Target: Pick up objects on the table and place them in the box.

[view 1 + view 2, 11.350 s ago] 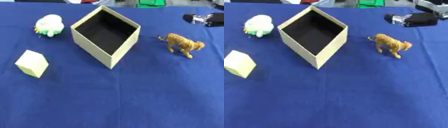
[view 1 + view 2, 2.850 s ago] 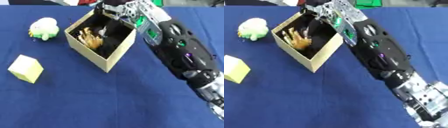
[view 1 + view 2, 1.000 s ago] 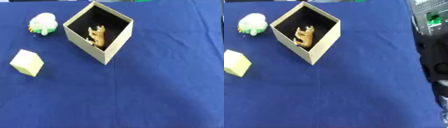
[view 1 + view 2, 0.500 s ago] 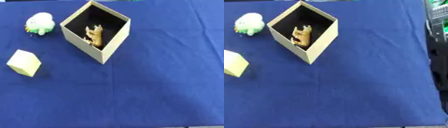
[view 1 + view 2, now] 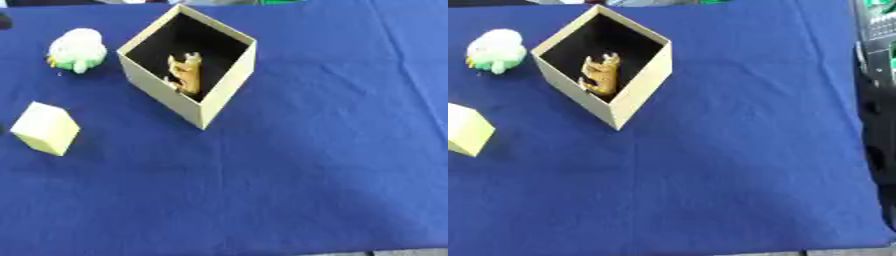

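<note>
An open tan cardboard box (image 5: pixel 229 80) stands at the upper left of the blue cloth, turned corner-on to me. Inside it an orange tiger figure (image 5: pixel 185 74) leans against the dark inner wall. A white and green plush toy (image 5: pixel 77 49) lies left of the box, apart from it. A pale yellow cube (image 5: pixel 45 128) rests on the cloth nearer to me, at the left edge. The fingertips of my left hand just show at the left edge. Only a black stretch of my right arm (image 5: pixel 877 75) with green marks runs down the right edge of the right eye view.
The blue tablecloth (image 5: pixel 306 175) covers the whole table; its near edge shows along the bottom right. The small dark shape (image 5: pixel 3 21) at the far left edge is my left hand, mostly cut off.
My right hand has left the box and drawn off to the right, leaving the tiger inside. The camera has shifted a little; the plush, the cube and the box stay put.
</note>
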Controlling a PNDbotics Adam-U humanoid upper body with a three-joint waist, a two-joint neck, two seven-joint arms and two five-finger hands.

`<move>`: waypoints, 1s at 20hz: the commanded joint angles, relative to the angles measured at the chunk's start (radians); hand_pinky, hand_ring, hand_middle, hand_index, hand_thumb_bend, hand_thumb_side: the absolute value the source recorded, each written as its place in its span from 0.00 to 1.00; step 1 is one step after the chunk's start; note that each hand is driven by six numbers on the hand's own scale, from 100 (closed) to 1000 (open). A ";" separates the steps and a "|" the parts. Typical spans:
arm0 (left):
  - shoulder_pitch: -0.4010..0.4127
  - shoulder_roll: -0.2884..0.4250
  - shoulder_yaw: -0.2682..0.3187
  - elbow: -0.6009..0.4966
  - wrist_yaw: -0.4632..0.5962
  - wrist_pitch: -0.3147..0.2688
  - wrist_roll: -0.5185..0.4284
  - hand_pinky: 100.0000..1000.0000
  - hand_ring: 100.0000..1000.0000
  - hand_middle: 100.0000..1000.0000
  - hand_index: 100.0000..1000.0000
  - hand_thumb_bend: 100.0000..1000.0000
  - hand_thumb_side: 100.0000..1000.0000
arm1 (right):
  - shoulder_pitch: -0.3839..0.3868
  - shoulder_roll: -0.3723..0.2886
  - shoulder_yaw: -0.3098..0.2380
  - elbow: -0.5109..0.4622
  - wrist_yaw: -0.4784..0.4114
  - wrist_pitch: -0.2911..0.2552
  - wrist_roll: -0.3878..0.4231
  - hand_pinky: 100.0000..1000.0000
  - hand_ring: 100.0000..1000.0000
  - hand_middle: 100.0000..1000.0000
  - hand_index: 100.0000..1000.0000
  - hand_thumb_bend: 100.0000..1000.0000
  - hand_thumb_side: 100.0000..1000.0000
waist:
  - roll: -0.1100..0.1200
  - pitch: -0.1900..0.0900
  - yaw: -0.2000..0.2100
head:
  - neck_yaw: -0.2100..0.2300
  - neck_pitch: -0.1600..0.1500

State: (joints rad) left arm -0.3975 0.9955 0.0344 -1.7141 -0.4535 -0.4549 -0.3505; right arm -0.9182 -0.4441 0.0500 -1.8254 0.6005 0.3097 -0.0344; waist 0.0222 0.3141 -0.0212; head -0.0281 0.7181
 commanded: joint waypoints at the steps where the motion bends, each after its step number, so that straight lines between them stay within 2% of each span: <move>1: -0.040 0.052 -0.018 0.045 -0.012 -0.016 -0.066 0.85 0.87 0.83 0.95 0.84 0.78 | -0.014 -0.006 -0.007 -0.023 -0.005 0.001 -0.001 0.90 0.96 0.73 0.92 0.00 0.63 | 0.002 -0.024 0.001 | 0.003 -0.001; 5: -0.080 0.049 -0.047 0.087 -0.028 -0.032 -0.132 0.86 0.88 0.84 0.97 0.89 0.74 | -0.014 0.000 -0.005 -0.024 -0.006 0.001 0.002 0.90 0.96 0.73 0.92 0.00 0.63 | 0.003 -0.024 0.000 | 0.006 -0.002; 8: -0.104 0.047 -0.065 0.109 -0.041 -0.046 -0.173 0.86 0.88 0.85 0.97 0.87 0.69 | -0.014 0.003 -0.004 -0.024 -0.007 0.002 0.006 0.91 0.96 0.73 0.91 0.00 0.64 | 0.003 -0.023 0.000 | 0.009 -0.004; 15: -0.152 0.023 -0.098 0.157 -0.053 -0.061 -0.233 0.86 0.88 0.85 0.96 0.83 0.71 | -0.013 0.013 -0.004 -0.028 -0.006 0.004 0.013 0.91 0.96 0.73 0.91 0.00 0.64 | 0.005 -0.020 0.000 | 0.078 -0.007; 20: -0.180 0.005 -0.123 0.183 -0.065 -0.072 -0.259 0.86 0.88 0.85 0.95 0.81 0.71 | -0.015 0.020 -0.005 -0.031 -0.008 0.005 0.013 0.91 0.96 0.73 0.91 0.00 0.64 | 0.004 -0.017 -0.004 | 0.088 -0.013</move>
State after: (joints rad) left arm -0.5623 0.9767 -0.0918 -1.5313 -0.5126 -0.5121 -0.5894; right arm -0.9157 -0.4167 0.0503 -1.8356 0.5965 0.3142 -0.0223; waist 0.0240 0.3149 -0.0264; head 0.0554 0.7118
